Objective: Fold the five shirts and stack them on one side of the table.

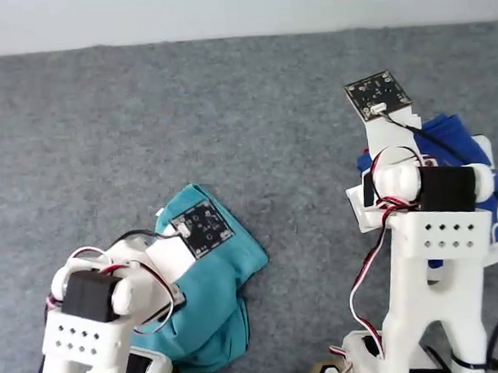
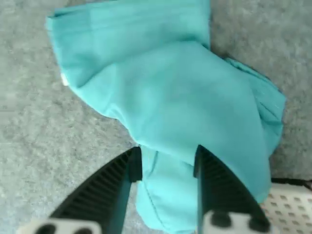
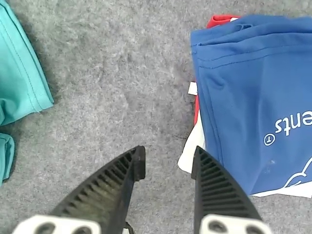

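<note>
Left arm (image 1: pixel 96 306): at the near left corner, bent forward and leaning right over the cloth, with its wrist aimed down at the table.
Left gripper (image 2: pixel 165 165): fingers apart by a narrow gap and tips down at the teal shirt (image 2: pixel 185 107). Cloth shows between the fingers, and there's no visible pinch on it.
Teal shirt: there's one, near and left of centre, rumpled and partly doubled over, not flat. It lies right under the left gripper, and most of the fabric spreads out beyond the fingertips.
Right arm (image 1: pixel 429 235): near right, its column standing upright. The wrist stretches away to the far side and looks straight down.
Right gripper (image 3: pixel 165 163): fingers apart by a narrow gap and holding nothing. It hangs over bare grey table just left of the stack, with its right finger close beside the white shirt's edge.
Stack: on the right side of the table, well apart from the teal shirt.
Blue shirt (image 3: pixel 243 83): one, folded, on top of the stack, with white print on it.
White shirt (image 3: pixel 189 157): one, under the blue, peeking out at its near left edge.
Red shirt (image 3: pixel 217 21): one, also under the blue, showing at the far left corner and as a thin strip down the left side.
Count: four shirts on show, two arms and two grippers.
Table (image 1: pixel 186 123): grey felt-like surface, running to the pale far wall.
</note>
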